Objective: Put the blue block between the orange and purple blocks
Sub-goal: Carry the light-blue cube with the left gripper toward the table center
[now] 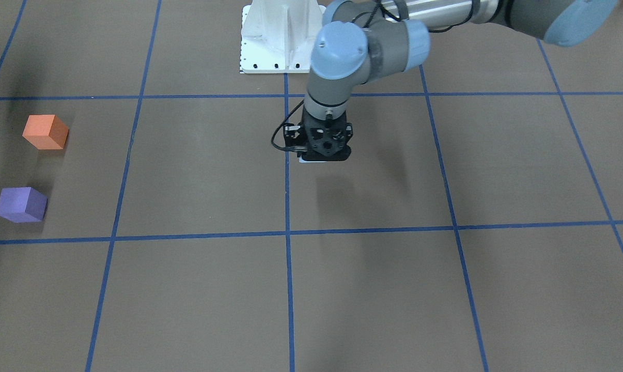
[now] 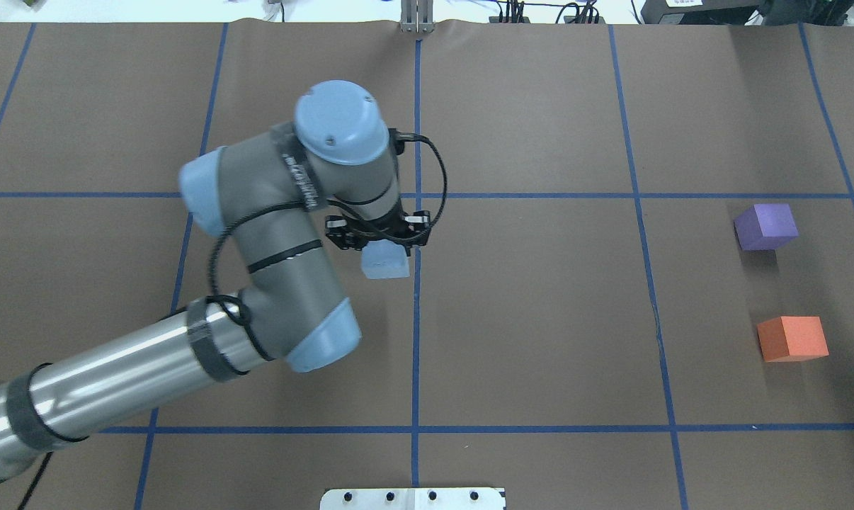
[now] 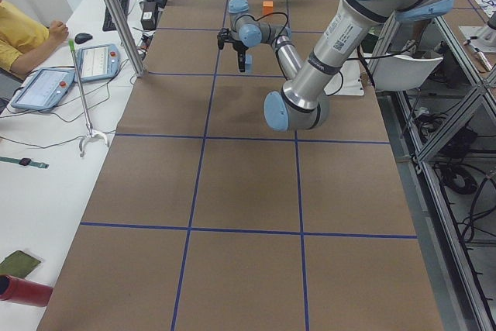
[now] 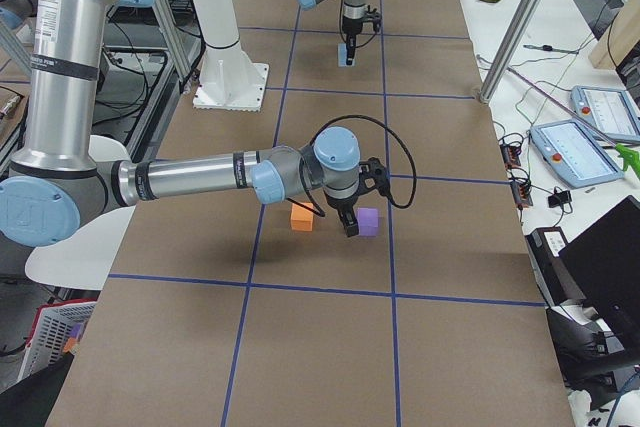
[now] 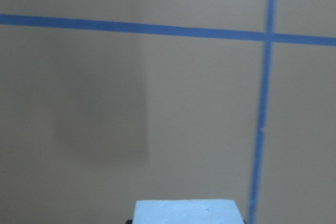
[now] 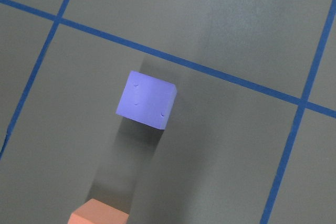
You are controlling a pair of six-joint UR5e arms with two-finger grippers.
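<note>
The pale blue block (image 2: 385,264) sits between the fingers of my left gripper (image 2: 380,246), which is shut on it and holds it a little above the table near the middle. It also shows at the bottom of the left wrist view (image 5: 186,212). The purple block (image 2: 765,226) and the orange block (image 2: 792,338) lie apart on the table at the far right, with a gap between them. My right gripper (image 4: 346,224) hangs above these two blocks and shows only in the exterior right view, so I cannot tell whether it is open or shut.
The table is brown paper with blue tape grid lines (image 2: 416,319). The white robot base plate (image 1: 278,36) stands at the table's edge. The right wrist view looks down on the purple block (image 6: 146,99) and a corner of the orange block (image 6: 98,213).
</note>
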